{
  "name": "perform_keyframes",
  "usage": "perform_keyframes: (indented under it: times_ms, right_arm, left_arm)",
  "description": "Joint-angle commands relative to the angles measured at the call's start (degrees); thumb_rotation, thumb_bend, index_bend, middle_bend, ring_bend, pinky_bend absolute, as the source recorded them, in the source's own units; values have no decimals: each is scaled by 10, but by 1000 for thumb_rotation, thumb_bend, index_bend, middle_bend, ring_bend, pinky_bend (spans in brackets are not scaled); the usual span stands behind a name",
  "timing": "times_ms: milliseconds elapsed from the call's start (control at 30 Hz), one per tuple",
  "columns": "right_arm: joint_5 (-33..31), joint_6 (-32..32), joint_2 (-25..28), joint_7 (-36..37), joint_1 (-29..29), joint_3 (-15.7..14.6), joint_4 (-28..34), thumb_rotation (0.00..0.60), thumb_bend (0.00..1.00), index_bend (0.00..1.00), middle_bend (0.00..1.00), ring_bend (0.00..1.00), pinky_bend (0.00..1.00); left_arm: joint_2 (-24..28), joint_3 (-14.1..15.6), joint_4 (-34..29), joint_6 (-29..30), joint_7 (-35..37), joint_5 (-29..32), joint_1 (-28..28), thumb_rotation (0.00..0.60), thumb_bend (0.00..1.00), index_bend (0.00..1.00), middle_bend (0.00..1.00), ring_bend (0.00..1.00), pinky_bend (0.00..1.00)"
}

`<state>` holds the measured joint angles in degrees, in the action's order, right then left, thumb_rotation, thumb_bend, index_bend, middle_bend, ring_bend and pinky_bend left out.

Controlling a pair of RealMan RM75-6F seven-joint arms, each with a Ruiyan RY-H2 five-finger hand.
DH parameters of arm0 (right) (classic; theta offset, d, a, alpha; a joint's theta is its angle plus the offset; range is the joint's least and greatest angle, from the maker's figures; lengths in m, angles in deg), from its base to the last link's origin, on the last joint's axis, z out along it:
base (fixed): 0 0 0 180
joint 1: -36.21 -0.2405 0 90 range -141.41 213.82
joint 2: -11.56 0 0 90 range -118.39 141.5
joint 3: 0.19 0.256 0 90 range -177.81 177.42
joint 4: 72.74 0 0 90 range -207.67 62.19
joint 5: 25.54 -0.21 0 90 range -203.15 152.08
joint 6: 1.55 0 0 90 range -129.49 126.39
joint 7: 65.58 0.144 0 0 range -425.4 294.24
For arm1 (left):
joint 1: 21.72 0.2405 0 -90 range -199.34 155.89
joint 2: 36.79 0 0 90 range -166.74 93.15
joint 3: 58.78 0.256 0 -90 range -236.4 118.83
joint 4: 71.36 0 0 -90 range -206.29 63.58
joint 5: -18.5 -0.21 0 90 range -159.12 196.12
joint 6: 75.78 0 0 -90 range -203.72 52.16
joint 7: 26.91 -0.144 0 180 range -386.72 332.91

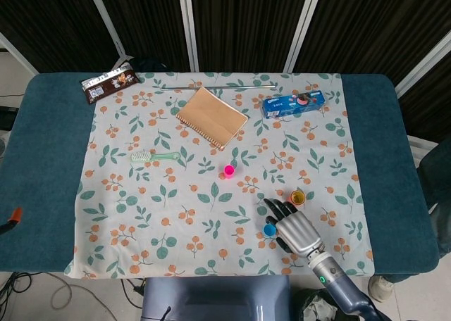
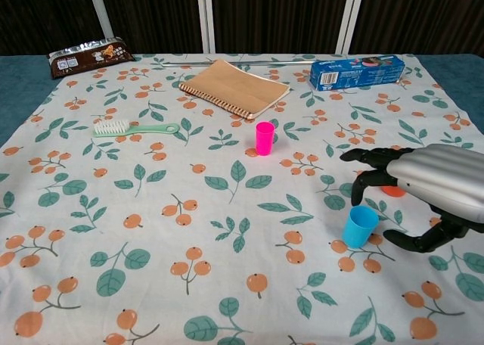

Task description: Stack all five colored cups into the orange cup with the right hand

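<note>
The small orange plastic cup (image 1: 298, 196) shows its open mouth in the head view, but in the chest view the silver-backed right hand (image 2: 423, 186) hides nearly all of it, leaving only an orange sliver (image 2: 390, 191) under the knuckles. That hand's forearm runs out of frame at the 4 o'clock corner of both views, and the left hand appears in neither. Only three cups can be made out. The small blue plastic cup (image 2: 359, 226) stands upright on the leaf-and-berry patterned tablecloth (image 2: 151, 209), mouth up and long axis vertical, at about 5 o'clock from the table's centre and just to the 7 o'clock side of the orange cup. The small pink plastic cup (image 2: 265, 138) also stands upright, near the centre and well apart from the other two. The right hand (image 1: 297, 228) hovers with its black fingers (image 2: 361, 180) spread and curved downward over the blue cup, the thumb hooked low on the cup's near side; the fingers are apart and hold nothing, and whether any fingertip touches the blue cup's rim I cannot tell. Toward 12 o'clock lie a tan spiral-bound notebook (image 1: 211, 117) and a blue rectangular Oreo cookie box (image 1: 294, 104); a pale green brush (image 1: 154, 155) lies at 9 o'clock.
</note>
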<state>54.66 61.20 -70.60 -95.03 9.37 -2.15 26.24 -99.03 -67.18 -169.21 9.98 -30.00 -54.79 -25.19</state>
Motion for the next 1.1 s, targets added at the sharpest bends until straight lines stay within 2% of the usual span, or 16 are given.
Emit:
perform_keyframes:
  times_ms: [33, 1100]
  right_arm:
    - [-2, -2, -4, 1, 0, 1, -4, 600, 463, 343, 0, 104, 188]
    - [-11, -7, -19, -12, -2, 10, -10, 600, 463, 400, 0, 110, 188]
  left_arm:
    - [0, 0, 0, -1, 0, 0, 0, 600, 272, 97, 0, 0, 272]
    - [1, -2, -1, 0, 1, 3, 0, 600, 272, 101, 0, 0, 284]
